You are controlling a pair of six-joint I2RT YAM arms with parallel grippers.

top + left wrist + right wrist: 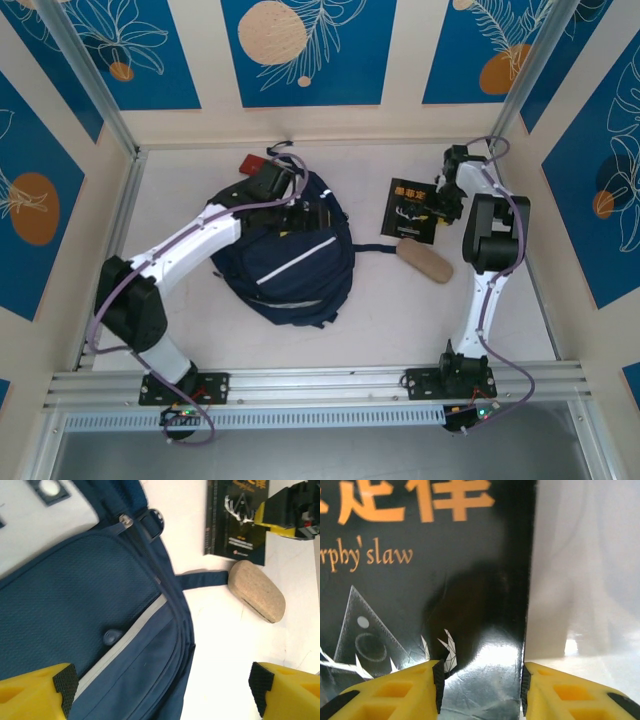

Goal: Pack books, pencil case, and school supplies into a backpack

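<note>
Black book [445, 580] edge, between right fingers [395, 692]

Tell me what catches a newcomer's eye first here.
The big navy backpack sits in the middle of the table, with the left gripper open above it. To its right lies a black book with orange characters, the right gripper at its edge.

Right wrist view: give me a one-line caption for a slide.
Right gripper, jaws apart, low over the edge of the black book with orange lettering, flat on the white table.
</note>
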